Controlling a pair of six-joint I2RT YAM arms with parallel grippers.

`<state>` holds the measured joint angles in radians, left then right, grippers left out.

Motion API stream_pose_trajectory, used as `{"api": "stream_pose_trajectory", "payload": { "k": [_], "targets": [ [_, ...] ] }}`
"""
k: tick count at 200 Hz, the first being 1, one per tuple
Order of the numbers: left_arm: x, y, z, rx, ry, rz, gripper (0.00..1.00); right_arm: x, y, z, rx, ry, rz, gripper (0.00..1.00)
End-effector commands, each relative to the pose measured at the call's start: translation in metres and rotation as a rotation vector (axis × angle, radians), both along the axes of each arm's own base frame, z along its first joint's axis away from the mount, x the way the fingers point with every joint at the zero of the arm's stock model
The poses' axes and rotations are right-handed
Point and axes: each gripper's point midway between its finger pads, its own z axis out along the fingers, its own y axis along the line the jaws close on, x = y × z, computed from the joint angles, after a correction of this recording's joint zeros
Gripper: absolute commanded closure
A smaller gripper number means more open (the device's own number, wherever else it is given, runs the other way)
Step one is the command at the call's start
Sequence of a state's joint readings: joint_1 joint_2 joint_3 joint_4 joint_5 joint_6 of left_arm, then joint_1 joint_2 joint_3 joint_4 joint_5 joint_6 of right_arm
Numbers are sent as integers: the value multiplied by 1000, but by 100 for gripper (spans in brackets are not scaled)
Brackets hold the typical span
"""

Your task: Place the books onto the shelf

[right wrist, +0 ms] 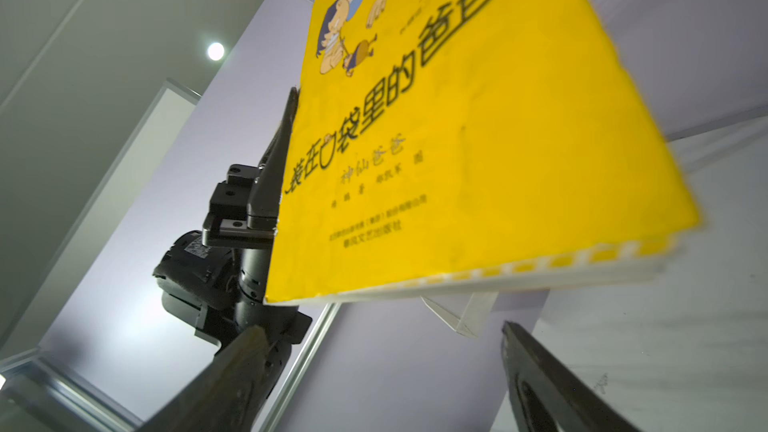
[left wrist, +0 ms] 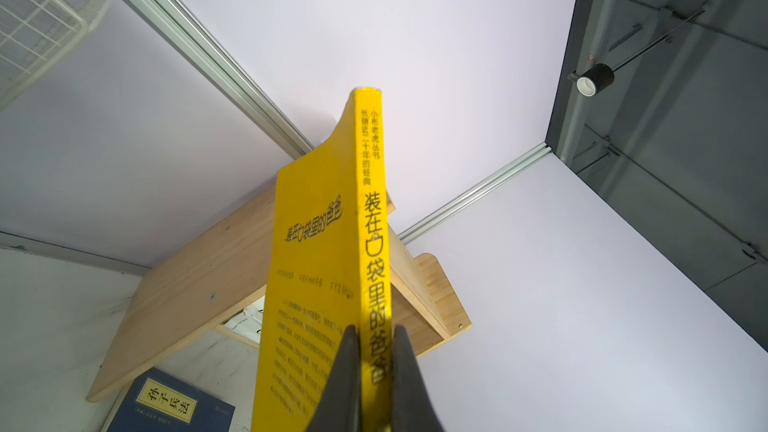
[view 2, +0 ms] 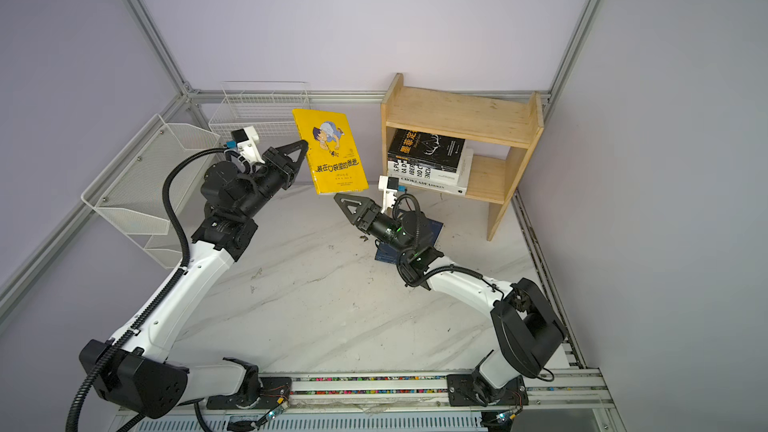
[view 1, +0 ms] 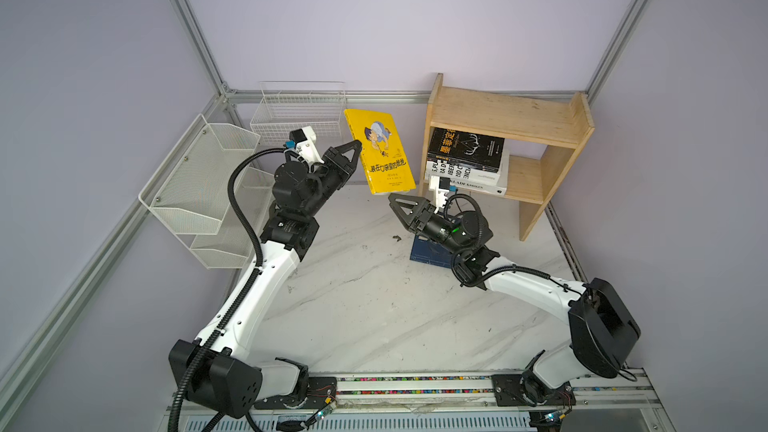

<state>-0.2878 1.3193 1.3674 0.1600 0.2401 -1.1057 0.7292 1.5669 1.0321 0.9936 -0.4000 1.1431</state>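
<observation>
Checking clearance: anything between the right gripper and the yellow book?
Nothing: the right wrist view shows bare air between the open right gripper and the yellow book.

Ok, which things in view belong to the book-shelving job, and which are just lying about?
Job: yellow book, clamped in the left gripper; open right gripper near its lower edge; navy book on the table; stacked books on the wooden shelf, lower tier.
Lying about: white mesh rack; white wire basket.

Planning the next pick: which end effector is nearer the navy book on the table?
Right. The right end effector is open, raised beside the navy book, with its arm over it. The left end effector is farther off, shut on the yellow book.
</observation>
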Motion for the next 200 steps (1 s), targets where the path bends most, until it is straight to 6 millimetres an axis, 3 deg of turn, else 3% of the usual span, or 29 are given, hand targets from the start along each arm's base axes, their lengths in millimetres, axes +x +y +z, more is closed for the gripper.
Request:
{"api": "stream_pose_trajectory", "payload": {
  "k": [1, 63, 105, 152, 169, 186, 200],
  "targets": [
    [-36, 7, 93, -61, -281, 20, 100, -19, -3, 44, 164, -93, 101, 11],
    [-36, -7, 92, -77, -286, 4, 100, -6, -8, 48, 321, -87, 89, 14],
    [-43, -17, 88, -63, -308, -5, 100, 2, -14, 53, 389, -100, 55, 53],
    [-45, -26, 76, -48, -290, -20, 100, 3, -26, 74, 338, -157, -64, 68],
    [-45, -29, 75, -46, -287, -27, 100, 3, -30, 77, 347, -154, -72, 78],
    [-46, -30, 74, -44, -291, -32, 95, 2, -30, 79, 333, -151, -62, 82],
    [-48, -29, 75, -34, -295, -25, 86, -4, -29, 82, 296, -174, -52, 84]
  ]
}}
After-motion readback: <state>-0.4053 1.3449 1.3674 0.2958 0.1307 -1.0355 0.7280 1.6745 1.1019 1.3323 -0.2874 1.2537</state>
